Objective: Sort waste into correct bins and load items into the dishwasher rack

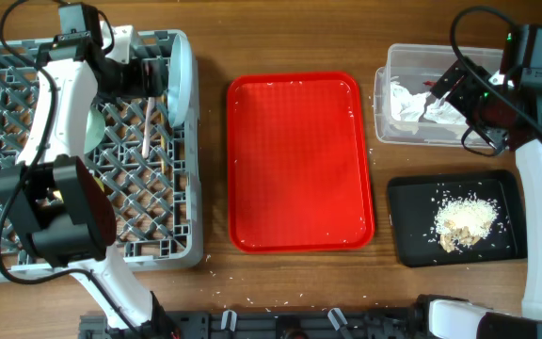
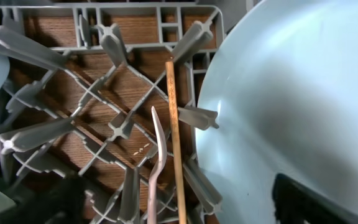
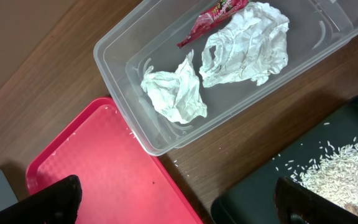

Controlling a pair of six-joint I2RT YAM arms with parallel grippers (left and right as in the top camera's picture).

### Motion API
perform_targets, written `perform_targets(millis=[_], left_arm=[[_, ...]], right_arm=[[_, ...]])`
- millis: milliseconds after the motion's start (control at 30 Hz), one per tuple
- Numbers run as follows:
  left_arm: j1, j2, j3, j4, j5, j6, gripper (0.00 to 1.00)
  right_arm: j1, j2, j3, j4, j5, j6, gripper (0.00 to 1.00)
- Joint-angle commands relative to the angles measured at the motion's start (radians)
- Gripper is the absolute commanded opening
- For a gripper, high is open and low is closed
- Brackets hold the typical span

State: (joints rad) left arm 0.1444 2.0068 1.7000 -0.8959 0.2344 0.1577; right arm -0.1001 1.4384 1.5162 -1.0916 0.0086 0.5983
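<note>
Looking down into a clear plastic tub (image 3: 114, 59) holding two crumpled white napkins (image 3: 174, 93) and, just beside the larger one, a small red wrapper (image 3: 213, 15). Seeing a red tray (image 3: 104, 174) just beside the tub's near corner, carrying pale specks, possibly rice. Finding loose whitish rice (image 3: 340, 171) heaped on a black tray (image 3: 253, 202) at lower right. Holding both dark fingertips (image 3: 51, 202) wide apart at the bottom corners.

White arms (image 1: 61, 94), black joints (image 1: 64, 215), black cables (image 1: 461, 26)

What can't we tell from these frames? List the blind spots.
Rack, left and middle: overhead, left arm covers it; contents under it unclear.
Plate: left wrist, cut off by the frame edges; seating in the pegs unseen.
Wrapper: right wrist, top edge cuts it; print unreadable.
Tub, right half: overhead, right arm covers it.
</note>
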Motion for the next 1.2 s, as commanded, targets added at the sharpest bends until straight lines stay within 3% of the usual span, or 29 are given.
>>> perform_targets(millis=[0, 200, 367, 567, 667, 900, 967, 1167], left_arm=[[0.004, -0.037, 0.000, -0.001, 0.016, -0.114, 1.00], [0.004, -0.286, 0.000, -0.060, 0.019, -0.240, 1.00], [0.004, -0.527, 0.000, -0.244, 0.019, -0.279, 1.00], [0.004, -0.669, -0.010, -0.399, 0.021, -0.326, 1.00], [0.003, -0.763, -0.107, -0.364, 0.051, -0.349, 1.00], [0.004, -1.179, -0.630, -0.127, 0.234, -0.349, 1.00], [0.004, -1.301, -0.684, -0.133, 0.248, -0.349, 1.00], [0.004, -1.446, -0.687, -0.174, 0.248, -0.349, 1.00]], right_arm=[[-0.001, 0.005, 0.013, 0.003, 0.016, 0.007, 1.00], [-0.001, 0.005, 0.013, 0.003, 0.016, 0.006, 1.00], [-0.001, 0.005, 0.013, 0.003, 0.016, 0.007, 1.00], [-0.001, 0.005, 0.013, 0.003, 0.016, 0.006, 1.00], [-0.001, 0.005, 0.013, 0.003, 0.016, 0.006, 1.00], [-0.001, 0.005, 0.013, 0.003, 0.016, 0.006, 1.00], [-0.001, 0.005, 0.013, 0.003, 0.016, 0.006, 1.00], [-0.001, 0.005, 0.013, 0.003, 0.016, 0.006, 1.00]])
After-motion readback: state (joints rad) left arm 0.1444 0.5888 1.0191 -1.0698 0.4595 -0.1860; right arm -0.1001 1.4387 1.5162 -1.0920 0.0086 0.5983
